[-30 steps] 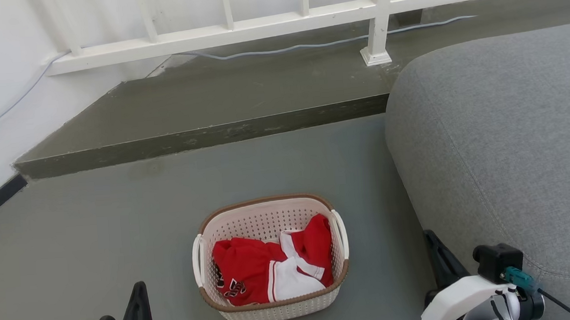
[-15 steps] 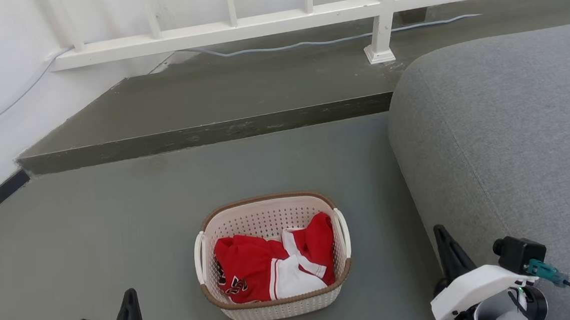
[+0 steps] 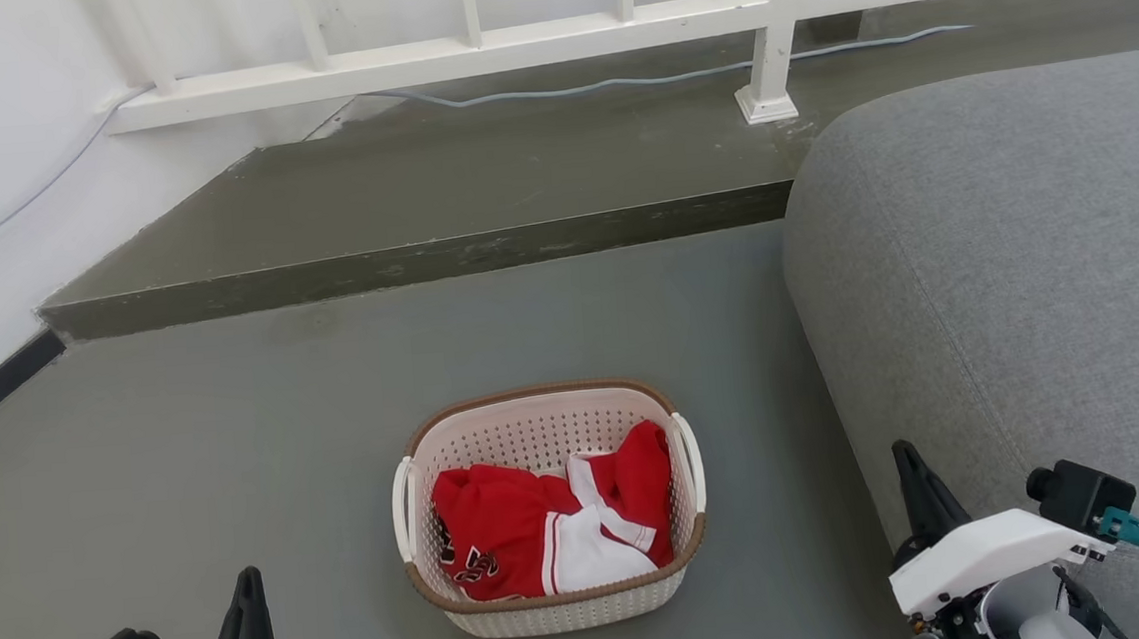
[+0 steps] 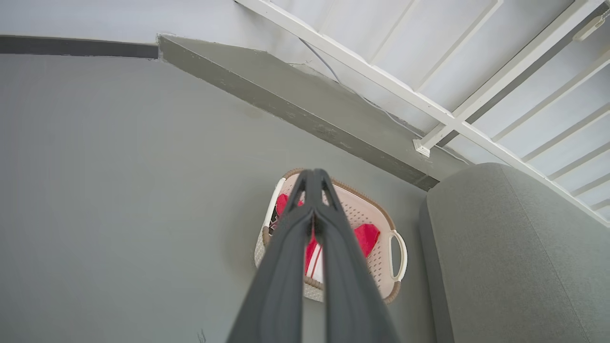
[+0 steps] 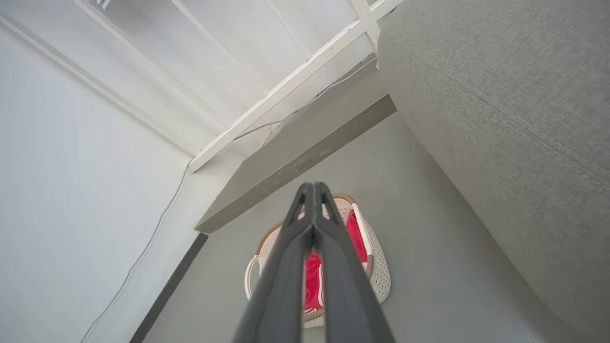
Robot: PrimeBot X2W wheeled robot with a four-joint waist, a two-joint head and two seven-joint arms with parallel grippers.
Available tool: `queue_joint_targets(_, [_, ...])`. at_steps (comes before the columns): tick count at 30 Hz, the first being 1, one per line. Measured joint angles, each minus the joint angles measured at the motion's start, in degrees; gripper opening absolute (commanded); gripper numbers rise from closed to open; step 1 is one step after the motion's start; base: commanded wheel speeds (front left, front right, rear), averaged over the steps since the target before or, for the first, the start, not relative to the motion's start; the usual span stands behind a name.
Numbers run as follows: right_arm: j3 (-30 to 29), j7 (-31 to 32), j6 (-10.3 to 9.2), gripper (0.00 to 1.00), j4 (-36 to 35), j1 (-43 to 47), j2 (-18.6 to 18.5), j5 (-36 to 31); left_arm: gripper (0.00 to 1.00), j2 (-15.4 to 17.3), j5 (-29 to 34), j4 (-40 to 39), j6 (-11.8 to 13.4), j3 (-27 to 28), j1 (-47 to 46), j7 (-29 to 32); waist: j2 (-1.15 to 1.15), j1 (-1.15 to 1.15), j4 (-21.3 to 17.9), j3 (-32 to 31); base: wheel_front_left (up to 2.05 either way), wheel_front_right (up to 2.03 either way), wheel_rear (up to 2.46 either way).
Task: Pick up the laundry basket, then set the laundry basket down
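Left end effector [image 3: 245,585] and right end effector [image 3: 908,458], closed and empty, have eased outward (the camera shifted too), flanking the laundry basket [image 3: 550,614] on the floor [image 3: 187,436]; pickup not yet begun.

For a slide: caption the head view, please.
Laundry basket of red-and-white clothes on the floor beside a grey sofa; left claw and right claw shut, clear of it.

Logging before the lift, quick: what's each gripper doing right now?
Left gripper: closed, holding nothing.
Right gripper: closed, holding nothing.
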Motion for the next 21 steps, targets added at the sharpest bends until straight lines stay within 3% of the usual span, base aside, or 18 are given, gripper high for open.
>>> queue_joint_targets(21, [-4.7,3.7,2.12,0.0,-0.3,-1.3,-0.1,13.3,0.0,0.0,-13.3,0.3,-1.2,2.3,-2.0,3.8,0.0,0.0,0.7,0.4,0.0,0.0,0.0])
